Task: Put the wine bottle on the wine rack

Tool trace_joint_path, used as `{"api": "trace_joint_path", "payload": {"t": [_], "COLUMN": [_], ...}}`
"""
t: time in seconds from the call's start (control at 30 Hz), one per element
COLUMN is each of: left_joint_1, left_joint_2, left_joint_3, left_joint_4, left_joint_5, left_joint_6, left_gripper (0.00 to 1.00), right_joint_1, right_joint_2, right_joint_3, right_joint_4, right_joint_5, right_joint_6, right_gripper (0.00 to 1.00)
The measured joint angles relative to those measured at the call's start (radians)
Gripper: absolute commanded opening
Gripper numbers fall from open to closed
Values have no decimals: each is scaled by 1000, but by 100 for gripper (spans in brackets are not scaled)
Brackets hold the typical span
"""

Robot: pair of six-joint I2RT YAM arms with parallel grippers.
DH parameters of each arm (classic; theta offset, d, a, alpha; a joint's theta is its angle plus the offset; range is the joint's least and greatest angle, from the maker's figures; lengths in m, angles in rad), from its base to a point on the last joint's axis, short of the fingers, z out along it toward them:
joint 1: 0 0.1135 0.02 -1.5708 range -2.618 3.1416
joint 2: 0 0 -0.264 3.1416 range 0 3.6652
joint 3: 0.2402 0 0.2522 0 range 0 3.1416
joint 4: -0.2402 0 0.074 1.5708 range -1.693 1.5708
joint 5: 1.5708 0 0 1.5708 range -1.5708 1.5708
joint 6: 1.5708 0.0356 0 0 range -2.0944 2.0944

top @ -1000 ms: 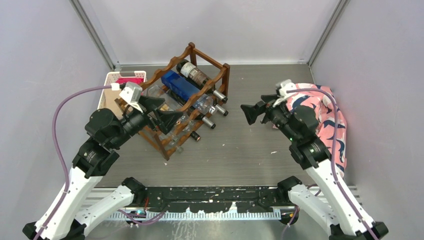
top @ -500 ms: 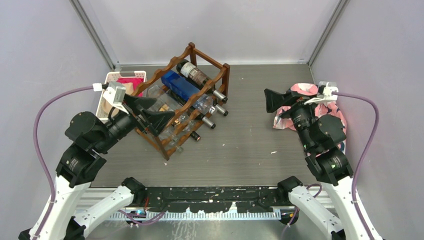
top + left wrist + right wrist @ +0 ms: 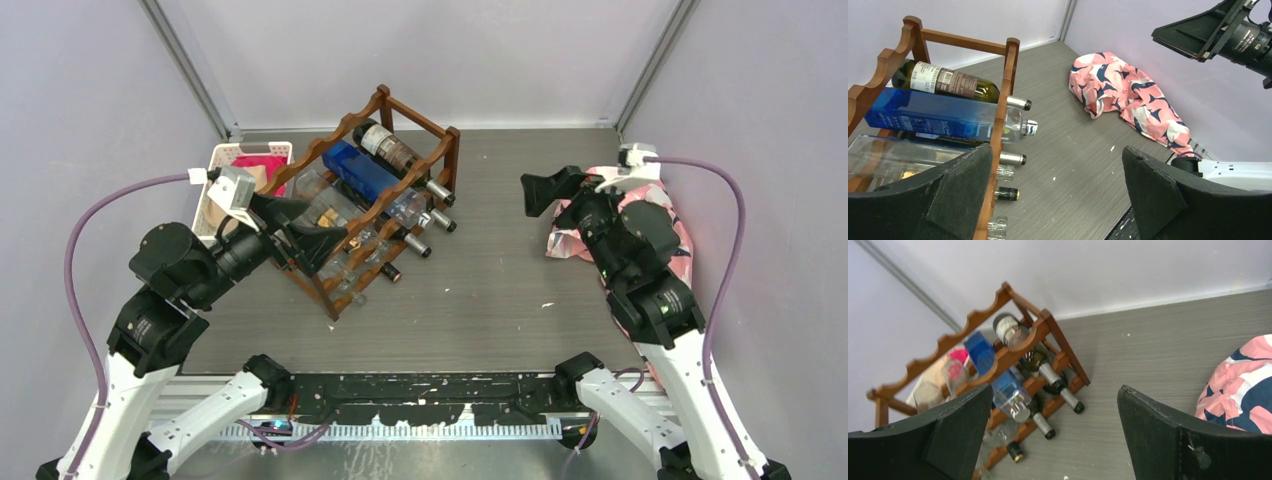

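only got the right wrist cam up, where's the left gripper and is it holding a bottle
Observer: The left gripper is open and empty, hovering at the left side of the wine rack.
Operator: theres a pink blur behind the rack, what is it
Observer: A white plastic basket with something pink inside, on the table behind the rack by the left wall.
Operator: any bottle lying loose on the table
Observer: None shows in the top view; every one in sight, the blue bottle included, lies in the rack.
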Motion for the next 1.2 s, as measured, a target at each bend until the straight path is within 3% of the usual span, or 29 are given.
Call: {"api": "trace_joint_path", "payload": {"t": [0.33,0.83,1.2], "left_joint_1": [0,0,0], "left_joint_2": [16,67,93], "left_joint_3": [0,0,0], "left_joint_4": [-19,-30,-35], "left_joint_5": [-14,-33,-55], "left_joint_6": [30,60,86], "left_gripper": [100,100,100], "right_joint_1": [0,0,0], "right_joint_2": [100,116,210], "right_joint_3": [68,94,94], "right_joint_4": [-129,-154,-156], "right_joint_5": [-187,71,72], "right_joint_6": [-82,40,18], "right_gripper": [100,100,100]}}
